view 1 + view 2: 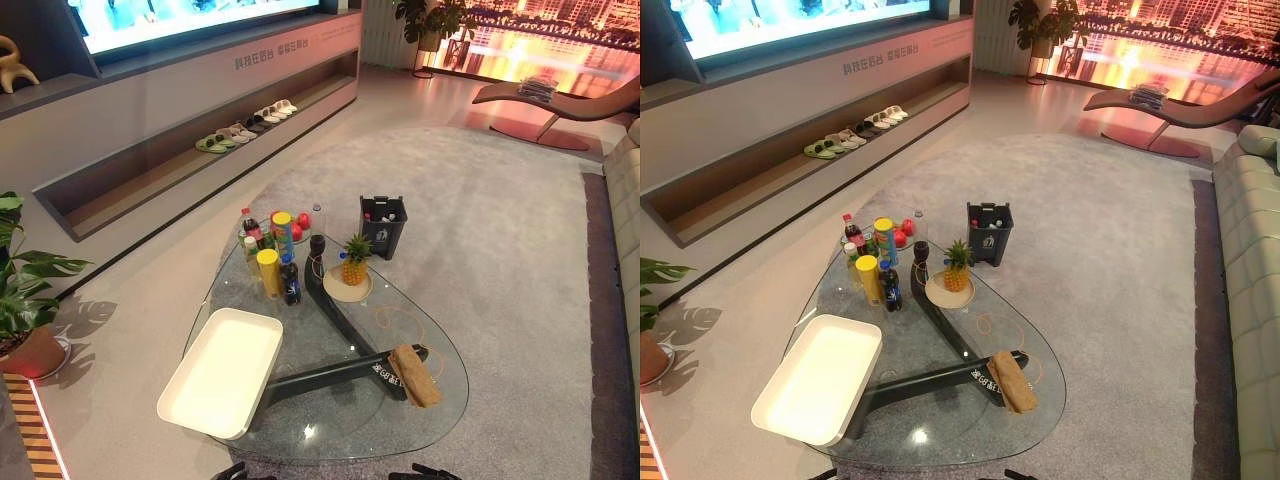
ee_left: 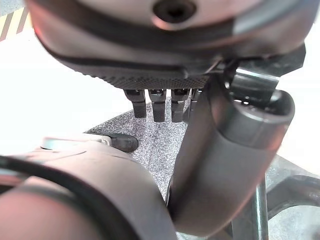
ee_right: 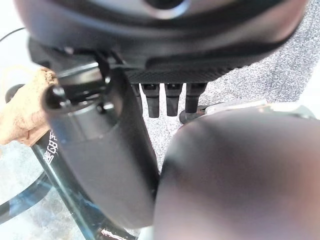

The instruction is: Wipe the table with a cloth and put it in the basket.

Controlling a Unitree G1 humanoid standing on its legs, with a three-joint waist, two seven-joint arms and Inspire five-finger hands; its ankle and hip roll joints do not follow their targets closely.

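A crumpled brown cloth [image 1: 414, 374] lies on the glass table [image 1: 330, 425] near its front right edge, and it also appears beside my right thumb [image 3: 25, 110]. A white rectangular basket [image 1: 262, 388], with nothing in it, rests on the table's left side. My left hand [image 2: 157, 107] hangs high in front of the table over the grey carpet, its fingers straight and holding nothing. My right hand [image 3: 167, 102] hangs the same way, open, a little short of the cloth and apart from it.
Several bottles and cans [image 1: 275, 262], red apples [image 1: 300, 225] and a pineapple on a plate [image 1: 352, 265] crowd the table's far end. A black bin [image 1: 383, 225] stands on the carpet behind. A potted plant [image 1: 25, 300] is left, a sofa [image 1: 625, 230] right.
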